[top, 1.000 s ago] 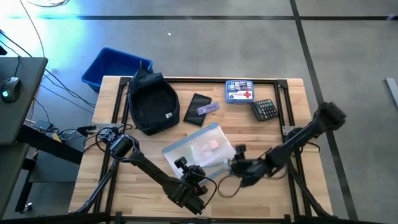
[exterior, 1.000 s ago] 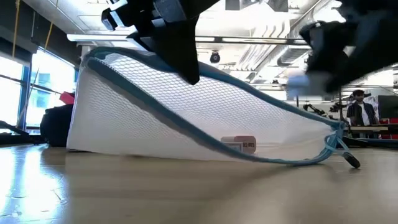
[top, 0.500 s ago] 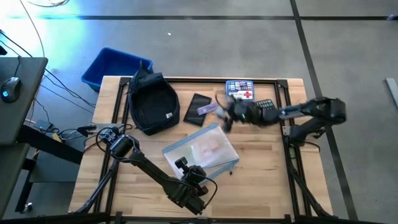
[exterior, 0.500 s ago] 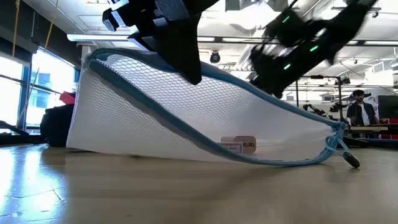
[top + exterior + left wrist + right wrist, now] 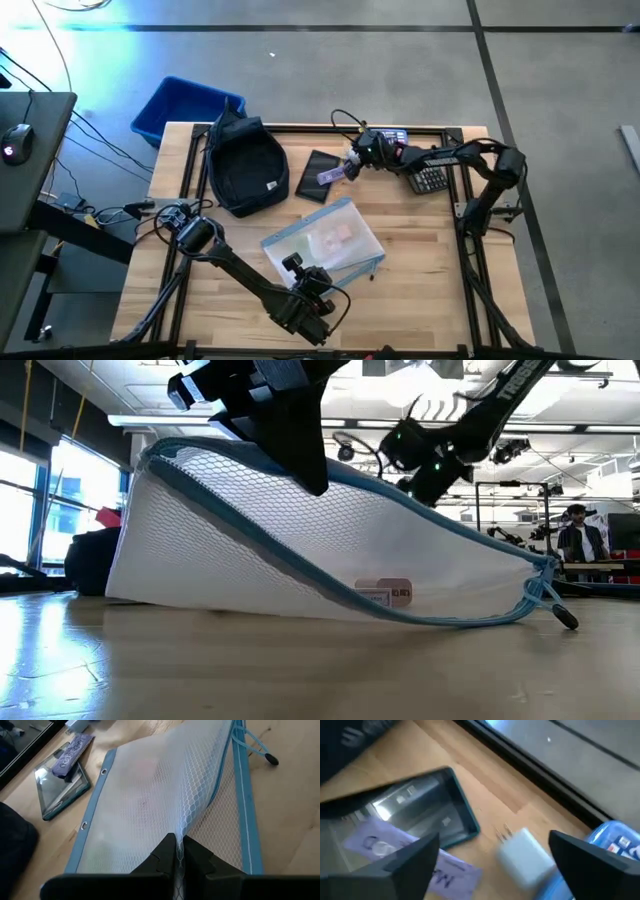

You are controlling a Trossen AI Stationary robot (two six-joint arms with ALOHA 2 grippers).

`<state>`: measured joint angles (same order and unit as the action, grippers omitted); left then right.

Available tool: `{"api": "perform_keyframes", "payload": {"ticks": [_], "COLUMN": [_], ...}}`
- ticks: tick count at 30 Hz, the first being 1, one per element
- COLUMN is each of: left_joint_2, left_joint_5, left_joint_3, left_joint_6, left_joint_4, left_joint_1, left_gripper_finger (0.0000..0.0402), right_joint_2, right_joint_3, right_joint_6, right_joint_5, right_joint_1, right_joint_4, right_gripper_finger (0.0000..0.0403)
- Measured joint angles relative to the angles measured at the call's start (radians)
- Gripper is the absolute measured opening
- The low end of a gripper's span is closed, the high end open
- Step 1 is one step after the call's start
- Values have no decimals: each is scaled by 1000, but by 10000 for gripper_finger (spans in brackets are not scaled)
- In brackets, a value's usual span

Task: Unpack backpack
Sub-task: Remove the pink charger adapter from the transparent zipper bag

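The dark navy backpack (image 5: pixel 245 165) lies at the table's far left, touched by no gripper. A white mesh pouch (image 5: pixel 325 240) with blue edging lies mid-table with a small item (image 5: pixel 385 592) inside. At its near edge, my left gripper (image 5: pixel 179 851) is shut on its mesh. My right gripper (image 5: pixel 355 165) hangs open at the far edge beside a black tablet (image 5: pixel 420 815). A white plug block (image 5: pixel 525 857) lies on the table between its fingers, just released. My left gripper pinches a fold of the pouch's upper mesh layer (image 5: pixel 180 832) between its two fingers. It comes from the table's near side, slanting down. The mesh is drawn up into a taut ridge (image 5: pixel 260 490), while the pouch's bottom stays on the table.
A purple packet (image 5: pixel 335 174) lies on the tablet. A blue first-aid box (image 5: pixel 392 138) and a calculator (image 5: pixel 428 178) sit at the far right, under my right arm. A bright blue bin (image 5: pixel 185 105) stands beyond the table's far left corner. A person (image 5: pixel 578 540) stands far off.
My right gripper has swung from the pouch's near right side across to the table's far edge, rolling as it went, and now hangs beside the tablet. The white plug block now lies on the table between its fingers. The pouch has stayed tented.
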<state>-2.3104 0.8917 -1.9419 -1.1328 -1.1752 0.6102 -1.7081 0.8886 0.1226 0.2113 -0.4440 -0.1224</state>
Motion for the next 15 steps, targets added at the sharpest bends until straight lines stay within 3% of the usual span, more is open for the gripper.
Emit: {"api": "perform_keyframes", "payload": {"ticks": [6,10,15], "left_joint_2": [0,0,0], "left_joint_5": [-3,0,9], "left_joint_3": [0,0,0], "left_joint_6": [0,0,0], "left_joint_4": [11,18,20], "left_joint_1": [0,1,9], "left_gripper_finger": [0,0,0], "right_joint_2": [115,160,161], "right_joint_3": [-2,-2,-3], "right_joint_6": [-72,-102,-55], "right_joint_5": [24,47,190], "right_joint_1": [179,410,742], "right_joint_4": [170,288,396], "right_gripper_finger": [393,384,374]}}
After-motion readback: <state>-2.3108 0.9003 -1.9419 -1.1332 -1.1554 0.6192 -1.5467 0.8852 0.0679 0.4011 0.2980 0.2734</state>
